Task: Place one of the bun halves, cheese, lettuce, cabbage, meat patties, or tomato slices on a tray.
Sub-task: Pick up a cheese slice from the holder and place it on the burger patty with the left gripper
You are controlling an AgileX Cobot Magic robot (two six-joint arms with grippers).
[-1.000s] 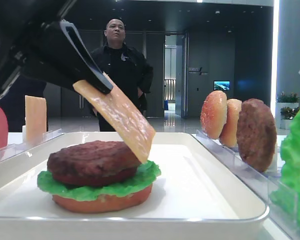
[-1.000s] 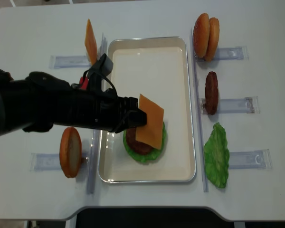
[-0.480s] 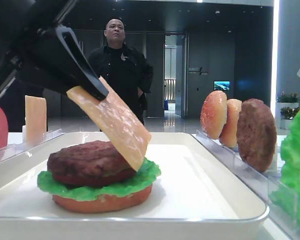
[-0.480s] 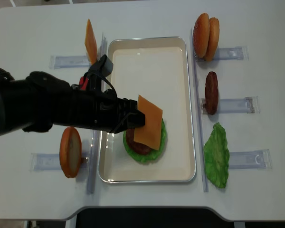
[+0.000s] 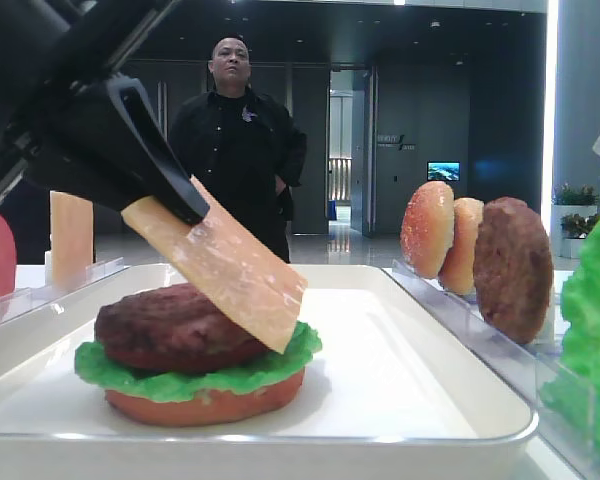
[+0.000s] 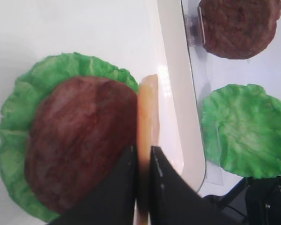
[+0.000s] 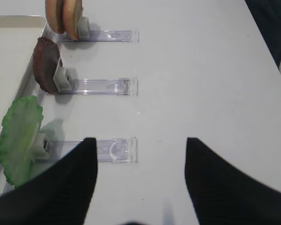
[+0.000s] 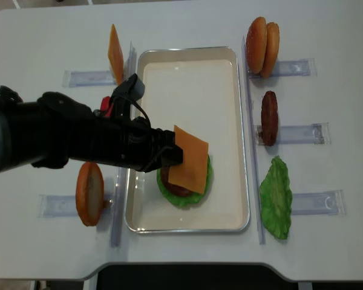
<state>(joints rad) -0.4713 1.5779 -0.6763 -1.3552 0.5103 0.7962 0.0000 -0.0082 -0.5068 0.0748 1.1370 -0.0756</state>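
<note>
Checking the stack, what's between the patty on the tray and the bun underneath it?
A lettuce leaf lies between the patty and the bun, clearest in the high exterior view.

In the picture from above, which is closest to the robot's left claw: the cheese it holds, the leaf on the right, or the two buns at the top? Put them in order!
From the left gripper:
1. The cheese, pinched in it, over the burger on the tray.
2. The lettuce leaf, right of the tray, near the front.
3. The two buns, far right corner.
</note>
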